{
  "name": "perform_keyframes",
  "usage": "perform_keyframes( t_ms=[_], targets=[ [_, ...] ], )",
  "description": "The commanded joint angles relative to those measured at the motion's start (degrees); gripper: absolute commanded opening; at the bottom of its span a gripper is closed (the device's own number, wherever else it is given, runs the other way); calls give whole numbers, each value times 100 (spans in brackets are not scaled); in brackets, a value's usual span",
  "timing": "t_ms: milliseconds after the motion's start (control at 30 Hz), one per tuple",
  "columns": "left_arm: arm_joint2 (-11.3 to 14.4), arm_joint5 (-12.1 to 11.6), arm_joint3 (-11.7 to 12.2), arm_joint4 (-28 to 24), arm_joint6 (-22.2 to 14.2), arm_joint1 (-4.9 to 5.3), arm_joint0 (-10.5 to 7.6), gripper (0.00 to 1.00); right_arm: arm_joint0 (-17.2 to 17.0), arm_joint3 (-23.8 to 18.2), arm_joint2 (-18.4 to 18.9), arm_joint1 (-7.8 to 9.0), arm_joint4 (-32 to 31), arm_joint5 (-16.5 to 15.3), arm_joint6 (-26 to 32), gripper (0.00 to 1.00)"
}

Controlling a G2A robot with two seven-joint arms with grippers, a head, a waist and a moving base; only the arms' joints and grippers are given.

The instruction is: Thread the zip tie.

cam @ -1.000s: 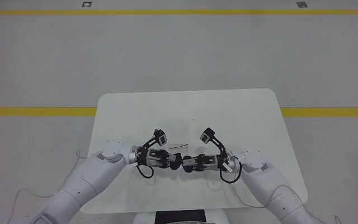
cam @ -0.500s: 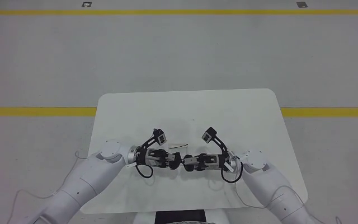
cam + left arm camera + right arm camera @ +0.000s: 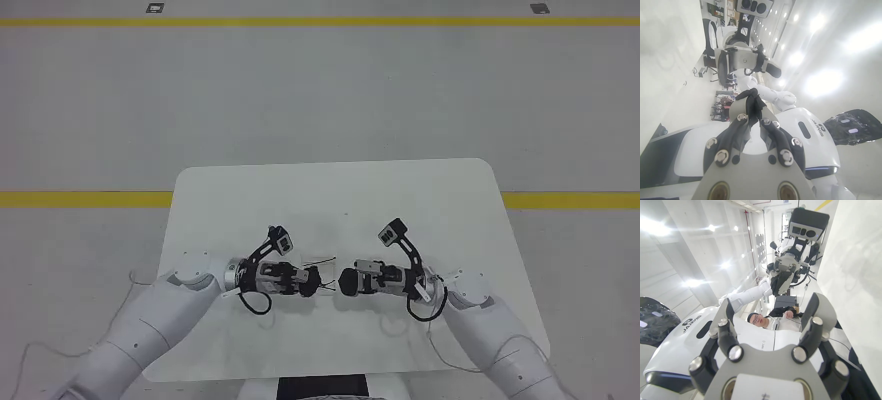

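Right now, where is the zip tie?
Top view: no zip tie can be made out at the shut left gripper, over the middle of the table, beside the open right gripper.

Right jaws spread, left jaws pinched beyond

Too thin to follow from above: zip tie (image 3: 318,262), head and tail not to be told apart. Hidden in the left wrist view between that hand's pressed-together, black-wrapped fingers (image 3: 737,108): any gripped stretch. Partly covered by both arms: near edge of counter (image 3: 200,200). Cut off by the right wrist view's edge: base of right hand (image 3: 770,311).
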Motion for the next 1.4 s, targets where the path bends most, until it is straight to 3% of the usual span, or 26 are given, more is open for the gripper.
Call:
perform_keyframes(
  t_ms=[0,233,300,367,467,633,933,1000,1300,1367],
  targets=[
    [-3,-20,-27,-3,-6,-1,-3,0,3,4,-5,0,-1,3,9,100],
    [-3,-20,-27,-3,-6,-1,-3,0,3,4,-5,0,-1,3,9,100],
    [-51,-55,43,7,255,-1,10,0,3,4,-5,0,-1,3,9,100],
    [-121,-137,122,-181,251,1,69,0,3,4,-5,0,-1,3,9,100],
    [-286,-341,376,-462,24,16,118,0,3,4,-5,0,-1,3,9,100],
    [-802,-341,661,-855,-557,-27,258,0,3,4,-5,0,-1,3,9,100],
    [-1483,-341,770,-600,-557,-266,524,0,3,4,-5,0,-1,3,9,100],
    [-1530,-341,754,-526,-557,-318,553,0,3,4,-5,0,-1,3,9,100],
    [-1530,-341,754,-526,-557,-318,553,0,3,4,-5,0,-1,3,9,100],
    [-1556,-341,715,-373,-235,-319,542,0,3,4,-5,0,-1,3,9,100]
  ],
)
